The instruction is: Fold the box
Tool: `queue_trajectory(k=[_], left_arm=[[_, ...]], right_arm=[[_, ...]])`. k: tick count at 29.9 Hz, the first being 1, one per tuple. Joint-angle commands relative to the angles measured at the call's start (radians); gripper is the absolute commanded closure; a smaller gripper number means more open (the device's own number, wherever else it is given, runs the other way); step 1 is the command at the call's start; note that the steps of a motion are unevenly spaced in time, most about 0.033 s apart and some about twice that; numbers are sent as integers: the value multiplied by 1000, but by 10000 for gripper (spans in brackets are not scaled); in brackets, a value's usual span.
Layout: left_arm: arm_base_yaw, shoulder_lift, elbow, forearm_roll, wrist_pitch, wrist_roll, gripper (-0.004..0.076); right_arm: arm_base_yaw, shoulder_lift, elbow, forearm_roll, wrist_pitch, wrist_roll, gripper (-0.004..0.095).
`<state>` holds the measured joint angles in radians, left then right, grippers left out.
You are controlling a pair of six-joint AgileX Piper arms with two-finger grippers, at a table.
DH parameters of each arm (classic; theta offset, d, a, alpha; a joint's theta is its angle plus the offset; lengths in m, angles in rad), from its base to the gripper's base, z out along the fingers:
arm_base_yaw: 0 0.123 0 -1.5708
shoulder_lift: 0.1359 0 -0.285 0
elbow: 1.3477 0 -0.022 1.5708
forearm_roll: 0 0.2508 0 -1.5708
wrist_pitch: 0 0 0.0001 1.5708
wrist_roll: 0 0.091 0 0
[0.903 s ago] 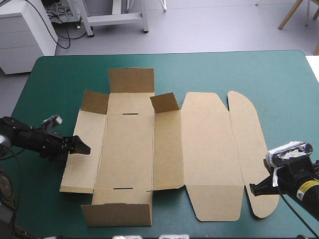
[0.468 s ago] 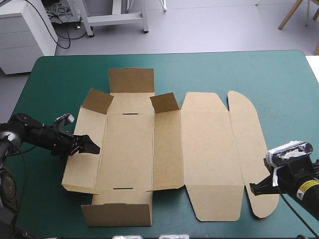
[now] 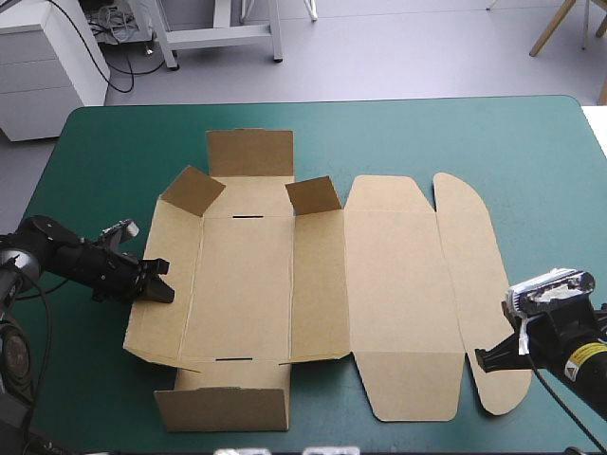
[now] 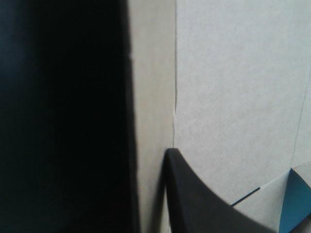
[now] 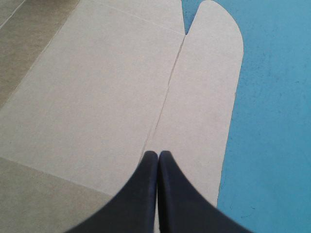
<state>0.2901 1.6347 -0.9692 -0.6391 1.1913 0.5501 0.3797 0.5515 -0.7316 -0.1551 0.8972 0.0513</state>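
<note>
The brown box [image 3: 247,275] lies as a cut sheet, mostly flat, in the middle of the teal-green table. My left gripper [image 3: 159,282] is at the outer edge of its left side panel [image 3: 166,284], which is tilted up a little. In the left wrist view the board [image 4: 233,97] runs between the black fingers, so the left gripper [image 4: 150,184] is shut on the box. My right gripper [image 3: 482,361] is shut with nothing in it, its tip [image 5: 158,155] resting over the rounded end flap [image 5: 204,87] near the front right.
The box's far flap [image 3: 249,152] and near flap [image 3: 223,408] stand partly raised, as do two small corner flaps [image 3: 193,190]. Bare teal-green cover [image 3: 531,171] runs along the far edge and both sides.
My left gripper pushed in over the left panel's edge, closed, and drew back slightly. That panel's outer edge lifted and the far-left corner flap rose. The right arm stayed still.
</note>
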Motion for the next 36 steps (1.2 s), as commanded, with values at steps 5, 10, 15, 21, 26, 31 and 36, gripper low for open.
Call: queue_trajectory(k=[5,10,15,21,26,31,36], left_arm=[[-13,-32,-75,37,110,42,734],[-98,-32,-208,167,110,56,734],[-281,-32,-386,440,58,61,734],[-505,-30,-537,765,-161,63,734],[-669,-5,-564,931,-359,155,734],[-785,39,-564,1133,-441,210,734],[-864,70,-564,1181,-446,192,734]], right_arm=[[-3,2,-24,-16,-68,-7,927],[-3,2,-24,-16,-68,-7,927],[-3,2,-24,-16,-68,-7,927],[-3,2,-24,28,-63,2,927],[-3,2,-19,74,-63,2,927],[-3,2,-19,78,-62,2,927],[-3,2,-19,85,-62,0,927]])
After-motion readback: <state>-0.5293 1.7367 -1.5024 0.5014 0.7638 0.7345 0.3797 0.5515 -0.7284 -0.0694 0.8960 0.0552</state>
